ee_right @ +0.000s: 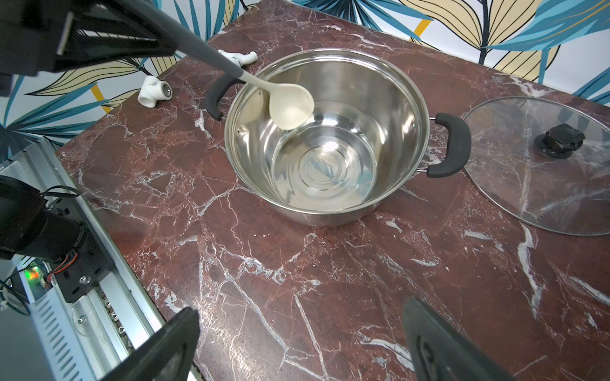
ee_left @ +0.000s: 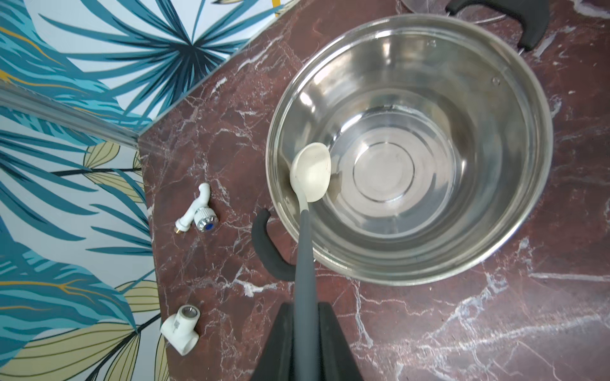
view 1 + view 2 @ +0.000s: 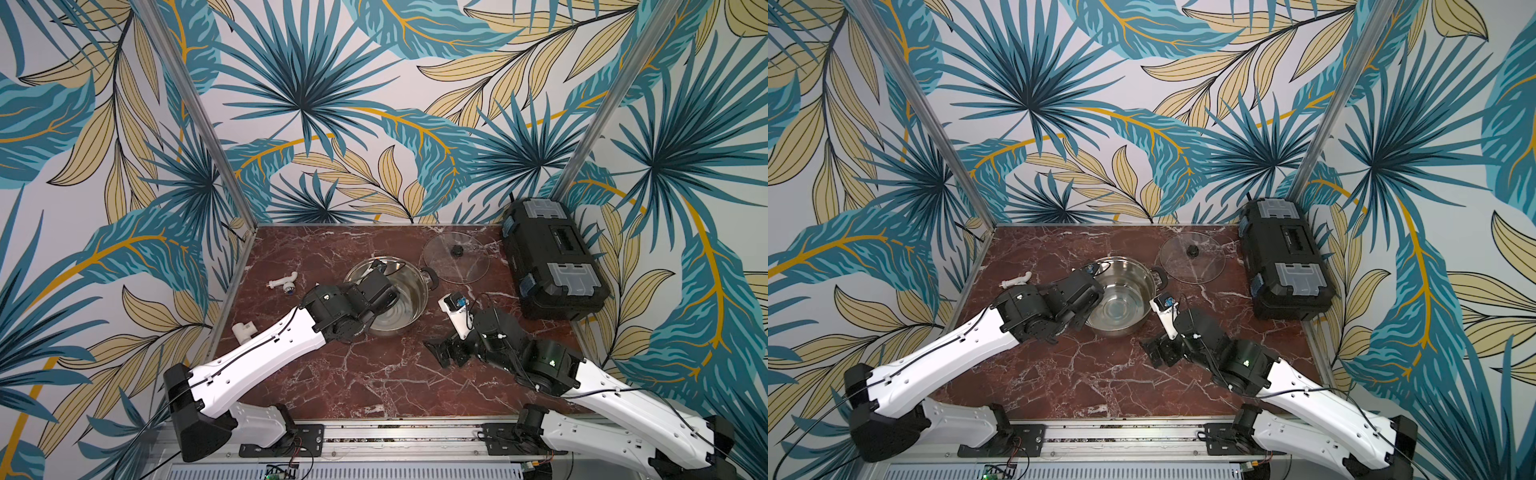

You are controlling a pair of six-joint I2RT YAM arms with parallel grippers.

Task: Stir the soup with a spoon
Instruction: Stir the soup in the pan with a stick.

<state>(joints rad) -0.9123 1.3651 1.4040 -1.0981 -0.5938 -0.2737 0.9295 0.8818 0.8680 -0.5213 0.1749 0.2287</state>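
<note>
Right wrist: marble table (image 1: 297,264), leafy walls (image 1: 462,19); left gripper (image 1: 165,39) clamps spoon (image 1: 290,105); right gripper (image 1: 302,308) wide.

White-shelled arms (image 3: 266,353) with black joints, thin black cables, and dark wedge-shaped tool fingers (image 1: 165,346).

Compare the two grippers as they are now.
The left gripper is shut on the spoon, holding its grey handle; the right gripper is open and empty. The left gripper reaches to the pot, with the spoon's bowl inside the rim; the right gripper sits apart from the pot, over bare table. Both are black with two fingers.
</note>
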